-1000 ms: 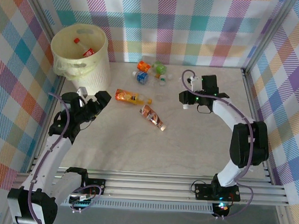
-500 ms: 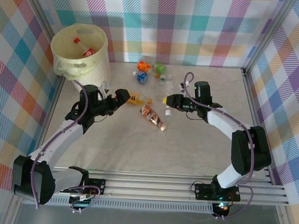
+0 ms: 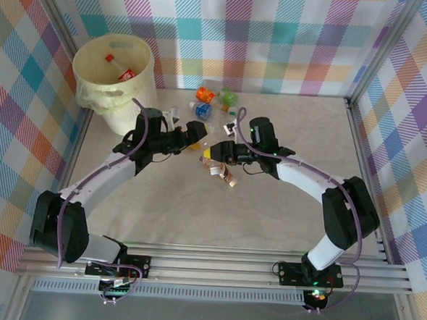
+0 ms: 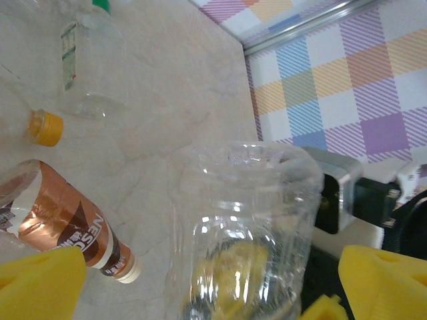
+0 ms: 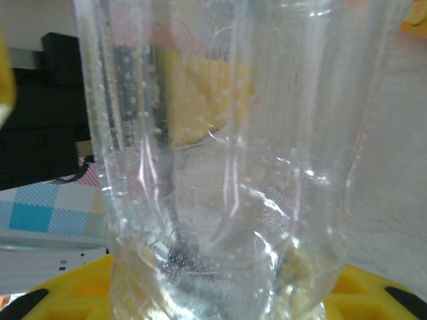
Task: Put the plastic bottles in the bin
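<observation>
Here, right jaws nearly closed, gripping bottle

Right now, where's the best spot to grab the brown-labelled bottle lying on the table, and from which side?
Grip the brown-labelled bottle across its labelled middle, coming straight down from above: it lies on its side, on a diagonal, so close crosswise to its length.
</observation>
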`<state>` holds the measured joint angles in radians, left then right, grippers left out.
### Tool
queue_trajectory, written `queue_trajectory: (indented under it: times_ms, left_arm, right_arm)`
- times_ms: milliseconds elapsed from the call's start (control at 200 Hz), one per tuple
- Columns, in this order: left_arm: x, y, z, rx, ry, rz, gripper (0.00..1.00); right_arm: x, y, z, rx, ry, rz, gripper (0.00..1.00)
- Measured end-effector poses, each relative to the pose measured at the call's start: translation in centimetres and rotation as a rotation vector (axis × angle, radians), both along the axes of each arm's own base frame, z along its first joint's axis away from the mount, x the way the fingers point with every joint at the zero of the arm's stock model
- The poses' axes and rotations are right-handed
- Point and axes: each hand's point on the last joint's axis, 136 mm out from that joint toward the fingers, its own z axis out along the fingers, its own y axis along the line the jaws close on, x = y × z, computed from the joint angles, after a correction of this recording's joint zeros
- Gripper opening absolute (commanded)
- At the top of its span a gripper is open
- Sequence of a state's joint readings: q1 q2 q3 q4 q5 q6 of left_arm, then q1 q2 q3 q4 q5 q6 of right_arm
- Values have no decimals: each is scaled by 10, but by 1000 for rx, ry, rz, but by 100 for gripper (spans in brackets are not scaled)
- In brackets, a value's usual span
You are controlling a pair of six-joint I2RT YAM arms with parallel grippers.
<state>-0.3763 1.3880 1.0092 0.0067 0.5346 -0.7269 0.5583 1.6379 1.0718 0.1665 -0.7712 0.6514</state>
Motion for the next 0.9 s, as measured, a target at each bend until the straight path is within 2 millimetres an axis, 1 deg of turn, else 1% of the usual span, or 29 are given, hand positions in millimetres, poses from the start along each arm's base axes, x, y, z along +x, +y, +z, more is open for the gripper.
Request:
queue_trajectory:
  times_ms: [105, 210, 340, 475, 600, 685, 775, 900]
  left_arm:
    - [0, -3, -4, 7, 4, -9, 96]
    - [1, -4, -5, 11, 5, -12, 94]
    - [1, -4, -7, 11, 8, -13, 90]
    - [2, -6, -6, 9, 6, -19, 81]
    - [4, -11, -1, 3, -11, -29, 67]
    - [6, -13, 1, 0, -16, -31, 59]
    - [8, -13, -1, 2, -14, -27, 56]
    - [10, -12, -2, 10, -13, -13, 54]
  right_arm:
    - [-4, 9, 4, 23, -10, 42, 40]
    - [-10, 14, 5, 34, -11, 71, 41]
    - [-19, 20, 7, 47, -13, 109, 42]
    - [-25, 24, 8, 55, -14, 133, 45]
    - [-29, 27, 8, 60, -13, 151, 46]
    - [-30, 28, 8, 61, -14, 154, 47]
    - [-29, 27, 8, 58, -16, 146, 51]
    - [-26, 27, 5, 46, -21, 131, 61]
